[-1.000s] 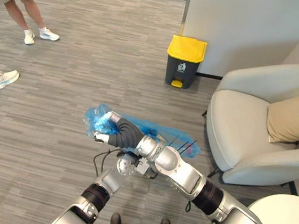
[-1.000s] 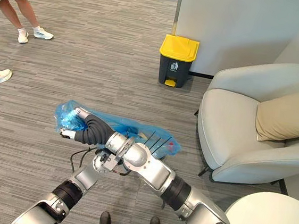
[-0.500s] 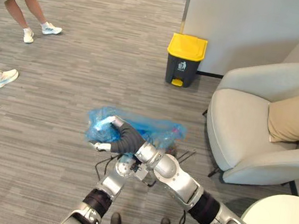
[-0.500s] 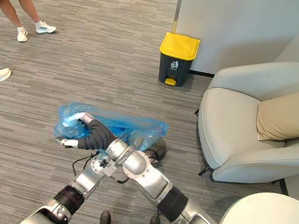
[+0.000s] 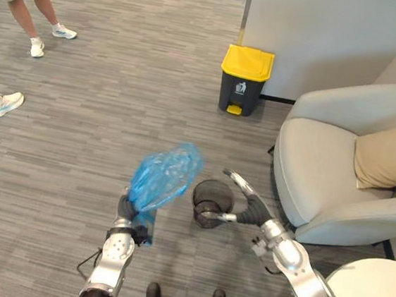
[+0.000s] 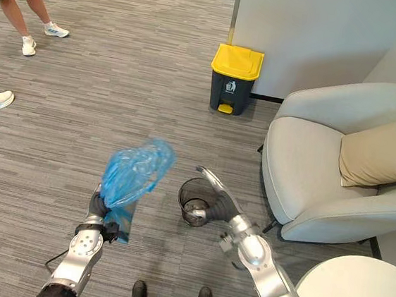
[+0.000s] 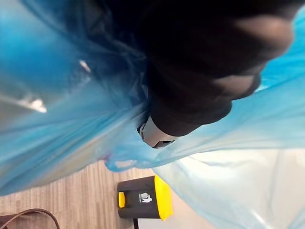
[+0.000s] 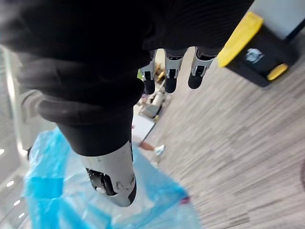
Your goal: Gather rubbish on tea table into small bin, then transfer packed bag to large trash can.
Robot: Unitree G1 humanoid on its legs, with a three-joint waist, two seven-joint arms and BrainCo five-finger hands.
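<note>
While the left hand (image 5: 125, 210) clamps a crinkled blue bag (image 5: 165, 175), the right hand (image 5: 250, 209) spreads straight fingers by a round dark bin (image 5: 206, 191).

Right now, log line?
left hand: shut on blue bag | right hand: open by small bin | yellow-lidded trash can: closed

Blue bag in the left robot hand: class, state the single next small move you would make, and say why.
Probably step toward the yellow-lidded trash can. The left robot hand holds the blue bag lifted clear of the small bin, and the can stands farther off by the wall, lid shut.
</note>
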